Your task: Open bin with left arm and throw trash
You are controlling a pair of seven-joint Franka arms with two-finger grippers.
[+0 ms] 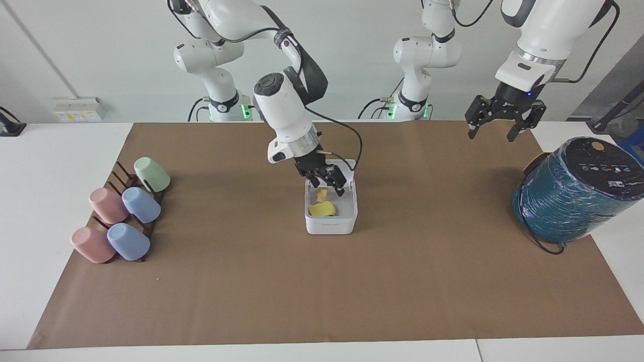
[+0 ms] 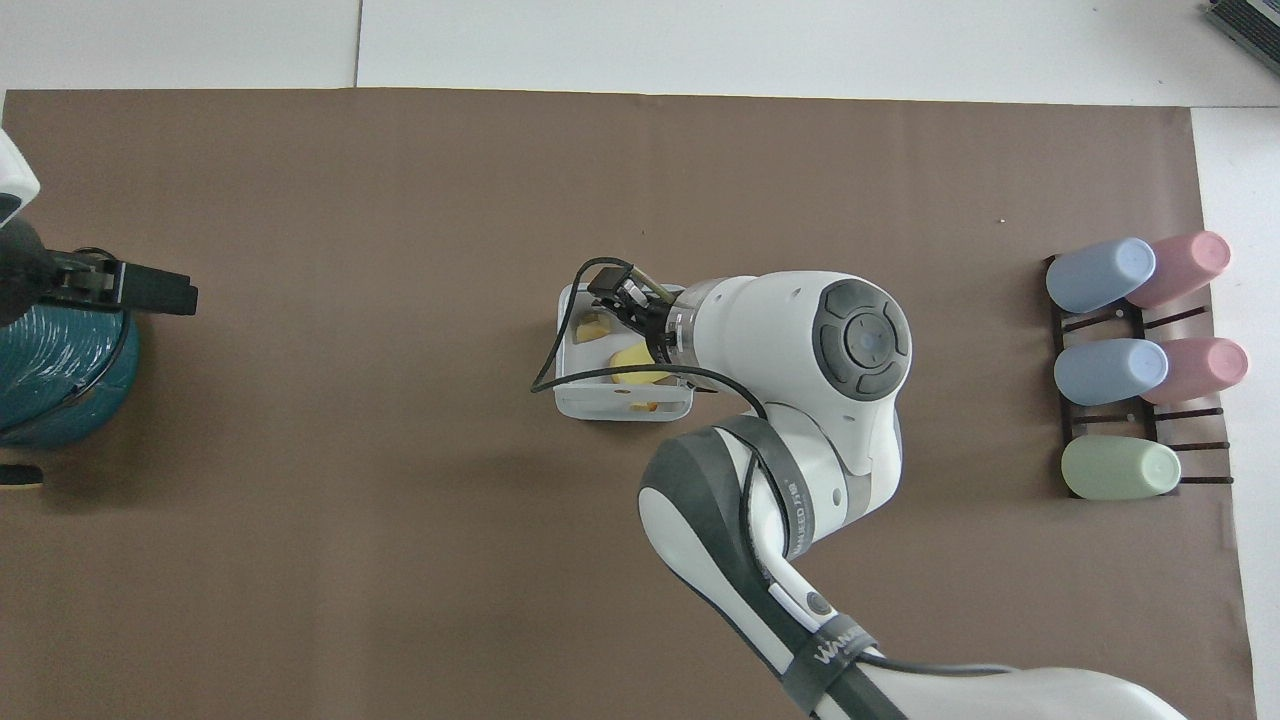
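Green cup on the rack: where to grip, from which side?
Probably grip the green cup across its round wall, coming from above. It lies tilted on the rack, wall exposed on top; a blue cup crowds the flank farther from the robots.

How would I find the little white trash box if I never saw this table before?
Start at the big brown paper sheet covering the table and look at its middle, under the right gripper. The bin sits there alone, a small white square box, open, with yellow trash inside. The pastel cups and teal cylinder are off at the table's ends.
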